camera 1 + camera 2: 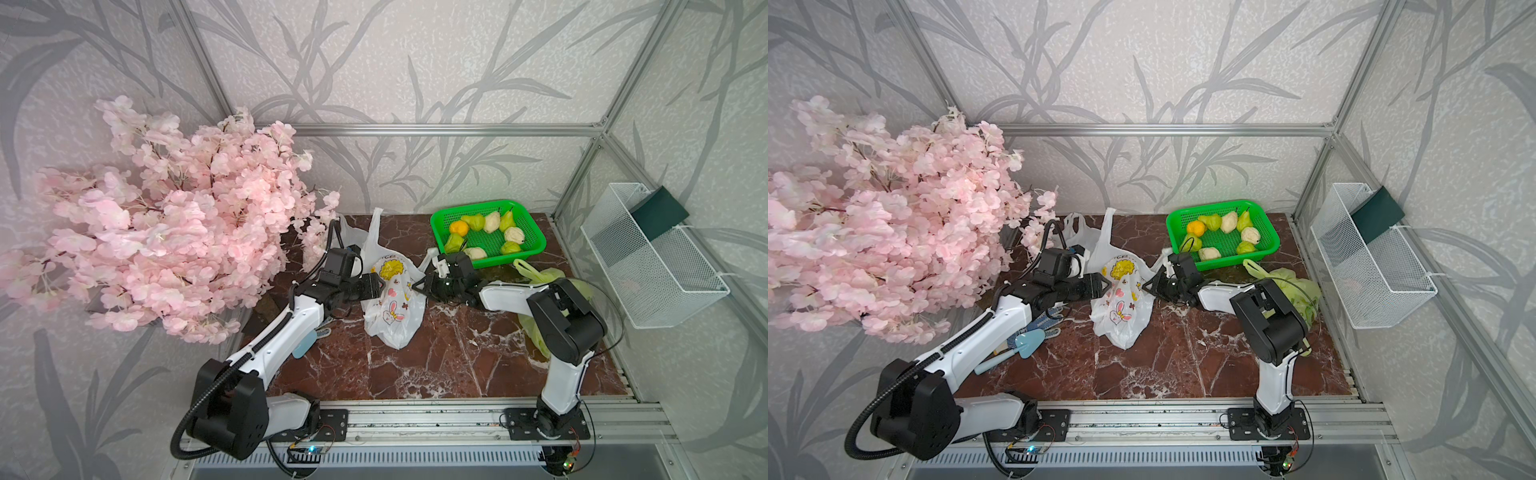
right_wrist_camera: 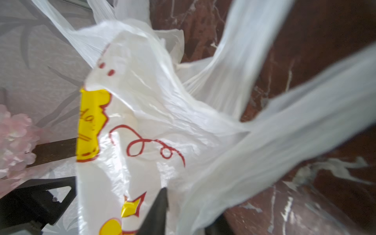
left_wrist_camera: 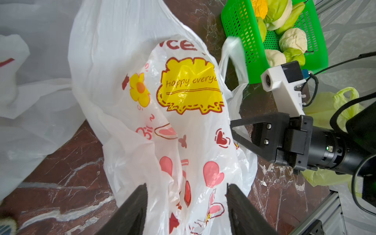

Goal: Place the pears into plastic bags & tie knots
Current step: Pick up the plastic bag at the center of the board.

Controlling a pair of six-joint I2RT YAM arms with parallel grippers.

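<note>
Crinkly white bag (image 1: 392,307): left gripper (image 3: 186,186) wide astride it, right gripper (image 3: 232,126) pinching it.

- Your left arm (image 1: 282,336) reaches in low from the front-left corner of the surface (image 1: 415,365); its left gripper (image 1: 380,286) has jaws well apart.
- Your right arm (image 1: 561,316) is sharply bent at the elbow; its right gripper (image 1: 415,286) has tips almost together.
- The grippers face each other, close but apart.
</note>
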